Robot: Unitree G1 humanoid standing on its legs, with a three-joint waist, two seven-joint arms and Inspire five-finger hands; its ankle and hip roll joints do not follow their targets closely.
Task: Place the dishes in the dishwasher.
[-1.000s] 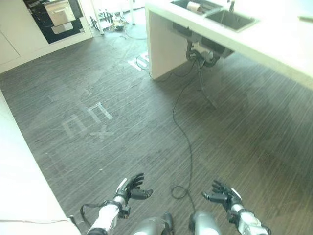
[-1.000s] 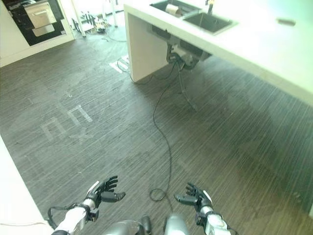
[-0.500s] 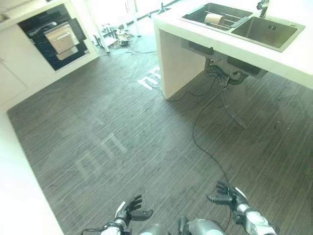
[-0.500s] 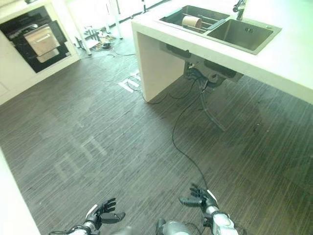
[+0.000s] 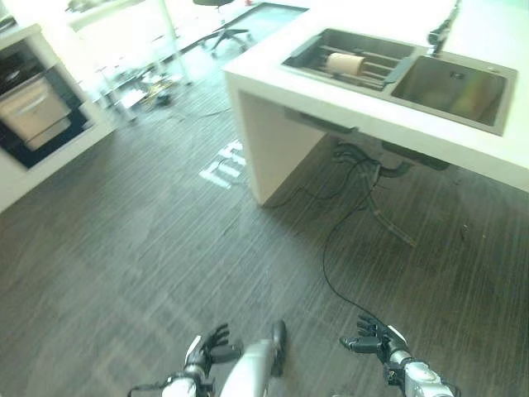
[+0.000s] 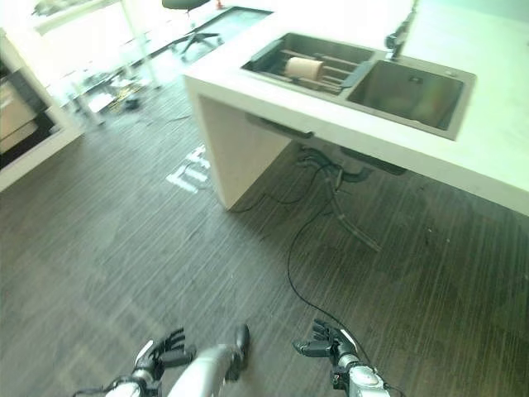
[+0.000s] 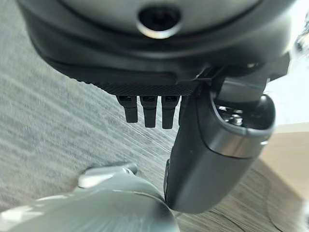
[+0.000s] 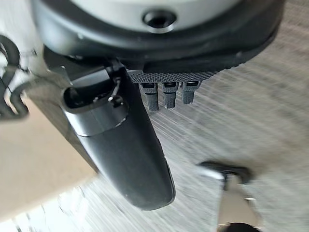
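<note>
Tan cup (image 5: 345, 63) in sink (image 5: 450, 87), well beyond fingers (image 5: 366, 331) (empty)

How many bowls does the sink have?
2. The left basin holds a rack with a cup-like thing; the right basin sits beside it under the faucet. Both are in the white counter.

Left hand (image 5: 207, 347) and right hand (image 5: 369, 337) hang low and near, apart, fingers relaxed, holding nothing.

A white counter (image 5: 273, 83) with a double sink (image 5: 450, 83) stood well ahead of the right hand (image 5: 374, 339). A cup-like dish (image 5: 345, 63) lay on the rack in its nearer-left basin.
</note>
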